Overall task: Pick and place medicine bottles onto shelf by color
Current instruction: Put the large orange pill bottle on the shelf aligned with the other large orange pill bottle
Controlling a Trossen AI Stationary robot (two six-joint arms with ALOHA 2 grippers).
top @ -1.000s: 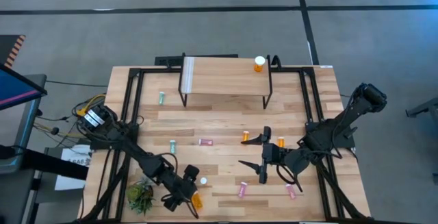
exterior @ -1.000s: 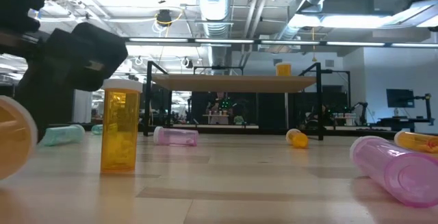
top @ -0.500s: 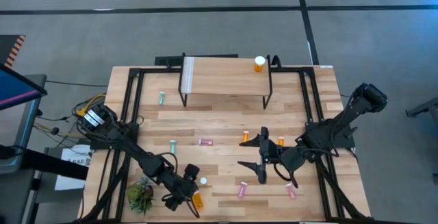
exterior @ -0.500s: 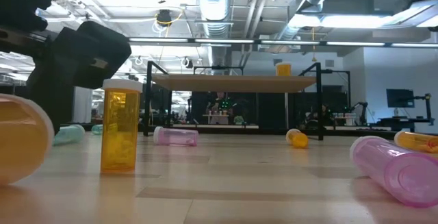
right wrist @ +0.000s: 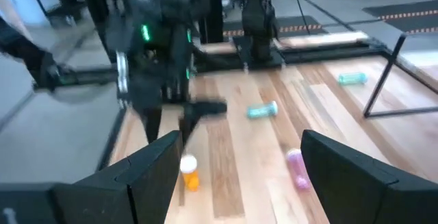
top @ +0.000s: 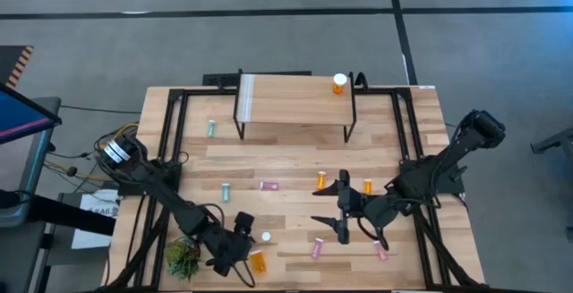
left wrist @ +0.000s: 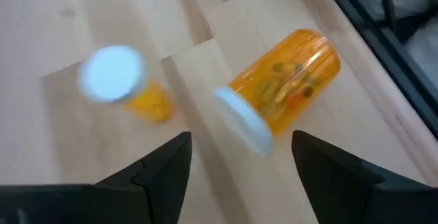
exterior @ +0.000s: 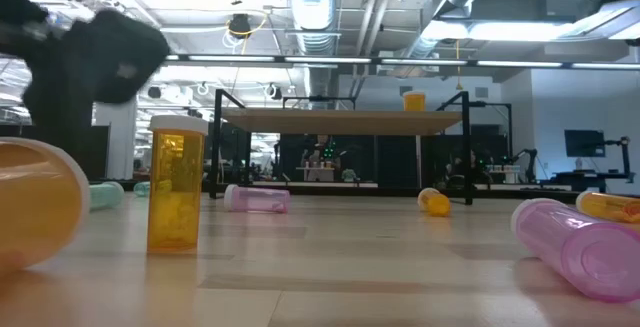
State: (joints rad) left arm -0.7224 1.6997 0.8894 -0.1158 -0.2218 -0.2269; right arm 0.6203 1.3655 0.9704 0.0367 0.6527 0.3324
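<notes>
Left end effector (left wrist: 236, 157) of mine hangs partly open and empty right over the toppled big orange bottle (left wrist: 284, 87), lying slantwise beside the upright orange one (left wrist: 118, 81), so I'm nearer.

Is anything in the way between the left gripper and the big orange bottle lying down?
Nothing visible. The left gripper is open, and the lying orange bottle sits just ahead of it on bare wood. The standing orange bottle is off to one side.
</notes>
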